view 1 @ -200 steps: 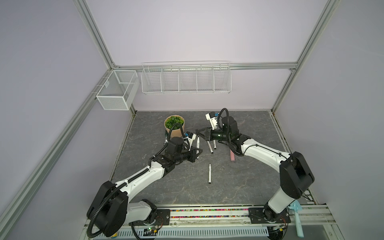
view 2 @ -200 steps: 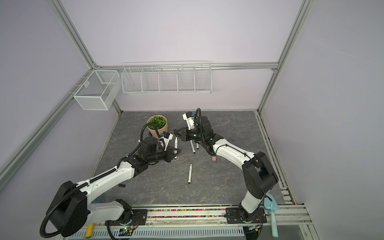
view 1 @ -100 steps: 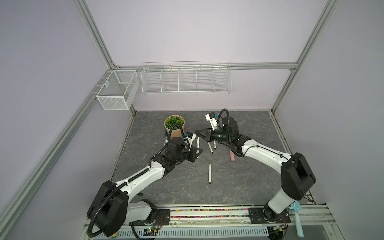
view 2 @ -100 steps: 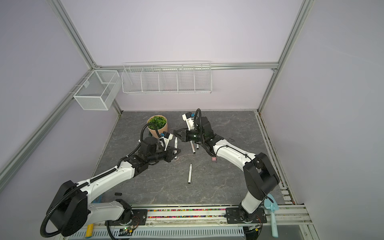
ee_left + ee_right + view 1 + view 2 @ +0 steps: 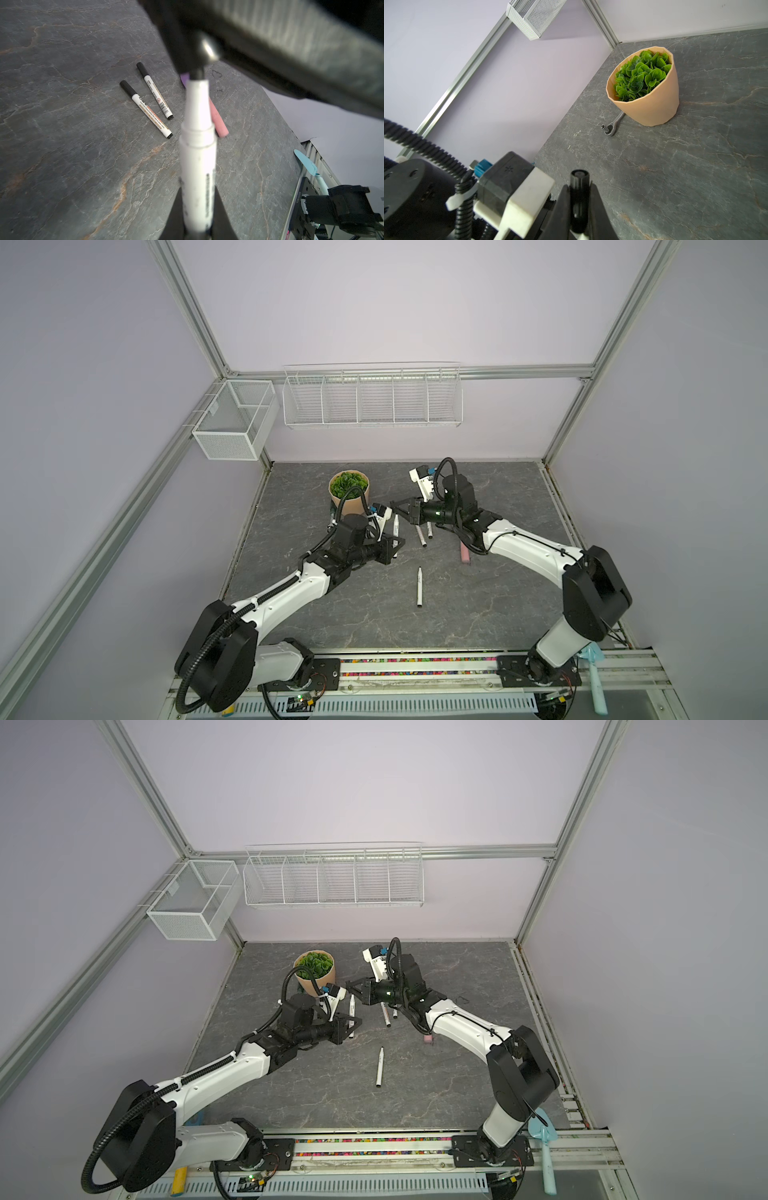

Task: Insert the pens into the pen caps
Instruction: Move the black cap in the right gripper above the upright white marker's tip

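Progress is put at about the halfway mark, with two pens capped and two left to do, judged from how things lie on the table (image 5: 478, 614). In the foreground a lone pen (image 5: 420, 587) is seen lying bare-tipped and uncapped, well apart from both arms; no spare cap for it is made out in any view. Just beyond, the left gripper (image 5: 397, 546) is closed around the barrel of the held pen (image 5: 197, 162), whose dark tip is pointed away towards the opposite arm. A little farther on, a capped pen (image 5: 145, 108) and a second capped pen (image 5: 155, 91) are laid side by side on the stone, near each other but apart, with the pink-handled scoop (image 5: 219, 122) near them; these two are counted as finished. Beyond them, the right gripper (image 5: 398, 507) is clamped on a black cap (image 5: 579, 182), its open mouth turned outwards towards the pen's tip. In the left wrist view the pen's neck is shown bare, so the cap is judged not yet seated; whether tip and cap are touching cannot be told through the blur. At the back, a plant pot (image 5: 650, 108) and a wrench (image 5: 614, 122) are left out of the work.
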You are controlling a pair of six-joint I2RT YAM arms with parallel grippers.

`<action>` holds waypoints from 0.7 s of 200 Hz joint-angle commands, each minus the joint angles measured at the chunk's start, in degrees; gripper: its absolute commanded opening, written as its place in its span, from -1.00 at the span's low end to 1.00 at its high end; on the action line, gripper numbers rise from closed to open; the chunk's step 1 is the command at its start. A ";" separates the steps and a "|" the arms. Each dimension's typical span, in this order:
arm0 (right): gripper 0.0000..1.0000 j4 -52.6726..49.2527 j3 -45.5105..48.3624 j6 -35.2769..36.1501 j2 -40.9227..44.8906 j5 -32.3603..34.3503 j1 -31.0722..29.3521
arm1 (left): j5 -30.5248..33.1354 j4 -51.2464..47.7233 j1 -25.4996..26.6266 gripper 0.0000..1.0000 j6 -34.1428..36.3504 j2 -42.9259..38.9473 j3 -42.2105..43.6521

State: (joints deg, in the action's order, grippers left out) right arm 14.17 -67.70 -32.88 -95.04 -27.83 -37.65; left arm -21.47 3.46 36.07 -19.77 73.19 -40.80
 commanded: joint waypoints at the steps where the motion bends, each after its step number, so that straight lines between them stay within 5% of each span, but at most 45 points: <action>1: -0.81 -1.78 -0.83 1.35 1.18 0.37 -0.19 | 0.12 2.47 0.14 -1.00 -0.10 -0.06 -0.42; 140: -0.81 -3.08 -1.11 2.40 1.62 0.88 0.84 | 0.66 2.82 0.14 -1.00 -0.40 -0.85 -0.15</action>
State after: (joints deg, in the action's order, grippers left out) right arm 12.03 -68.03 -31.48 -95.00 -27.03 -37.43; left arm -21.26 4.71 36.07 -20.10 73.17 -40.80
